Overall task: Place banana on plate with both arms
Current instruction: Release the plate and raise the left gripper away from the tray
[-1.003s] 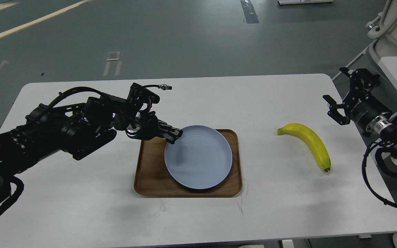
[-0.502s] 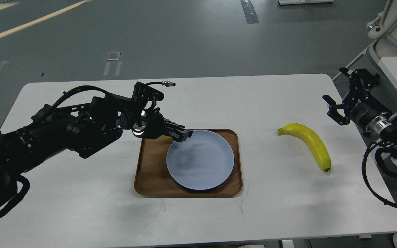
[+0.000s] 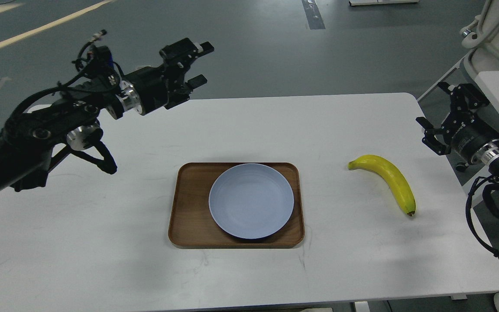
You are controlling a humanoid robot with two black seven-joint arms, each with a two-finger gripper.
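Since a second ago the left arm has lifted off the plate's rim and swung up and back toward the far left of the table, and the right arm has drawn slightly outward. The white table [image 3: 102, 242] carries the brown tray [image 3: 189, 225] at centre, and the plate [image 3: 251, 200] lies flat inside it. The banana [image 3: 390, 179] lies on the table well to the right of the tray. The left gripper [image 3: 201, 63] hangs released and empty; the right gripper [image 3: 442, 117] likewise stands spread, holding nothing.
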